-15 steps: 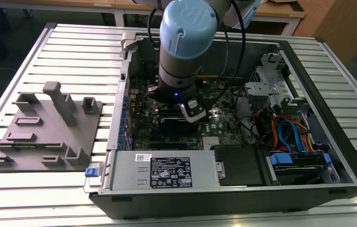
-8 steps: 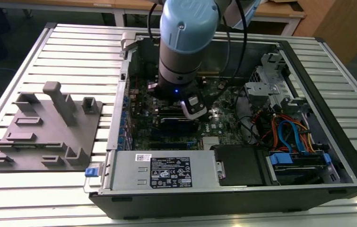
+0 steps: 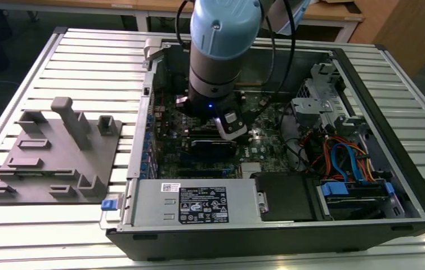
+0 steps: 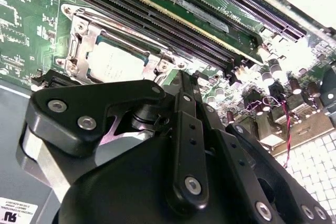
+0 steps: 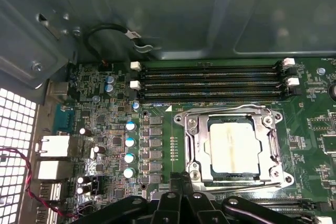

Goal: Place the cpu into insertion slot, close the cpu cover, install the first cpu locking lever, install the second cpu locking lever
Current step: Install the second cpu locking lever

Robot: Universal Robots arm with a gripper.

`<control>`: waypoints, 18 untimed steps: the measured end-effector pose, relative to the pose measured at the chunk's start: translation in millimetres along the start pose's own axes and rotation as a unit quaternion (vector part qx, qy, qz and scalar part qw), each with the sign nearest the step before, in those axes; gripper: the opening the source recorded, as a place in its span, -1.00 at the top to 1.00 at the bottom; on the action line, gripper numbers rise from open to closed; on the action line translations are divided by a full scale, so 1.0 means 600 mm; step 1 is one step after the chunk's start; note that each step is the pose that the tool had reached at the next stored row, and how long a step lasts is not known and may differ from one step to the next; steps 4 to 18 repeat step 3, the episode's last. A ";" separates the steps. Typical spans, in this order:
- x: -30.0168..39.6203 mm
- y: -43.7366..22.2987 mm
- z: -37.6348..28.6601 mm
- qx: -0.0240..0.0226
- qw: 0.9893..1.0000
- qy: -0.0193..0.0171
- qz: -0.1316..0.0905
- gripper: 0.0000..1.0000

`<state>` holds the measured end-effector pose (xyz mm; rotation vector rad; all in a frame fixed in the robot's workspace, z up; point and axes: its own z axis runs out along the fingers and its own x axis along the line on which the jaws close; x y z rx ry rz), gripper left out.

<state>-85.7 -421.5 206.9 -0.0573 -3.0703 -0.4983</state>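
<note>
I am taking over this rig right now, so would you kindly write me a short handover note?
Gripper: hangs just beside the socket inside the open computer case, holding nothing that shows.
The cpu already sits in the insertion slot.
The cpu cover lies flat around the chip, so it looks closed.
Two wire locking levers run along the cover's edges and appear to be down; whether both are hooked I cannot tell.
Left: confirm both levers are latched.
</note>
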 end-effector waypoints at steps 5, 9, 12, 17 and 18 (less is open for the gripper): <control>0.000 0.000 0.000 0.000 1.000 0.000 0.000 0.80; 0.000 0.000 0.000 0.000 1.000 0.000 0.000 0.80; 0.000 0.000 0.000 0.000 1.000 0.000 0.000 0.80; 0.000 0.000 0.000 0.000 1.000 0.000 0.000 0.80; 0.000 0.000 0.000 0.000 1.000 0.000 0.000 0.80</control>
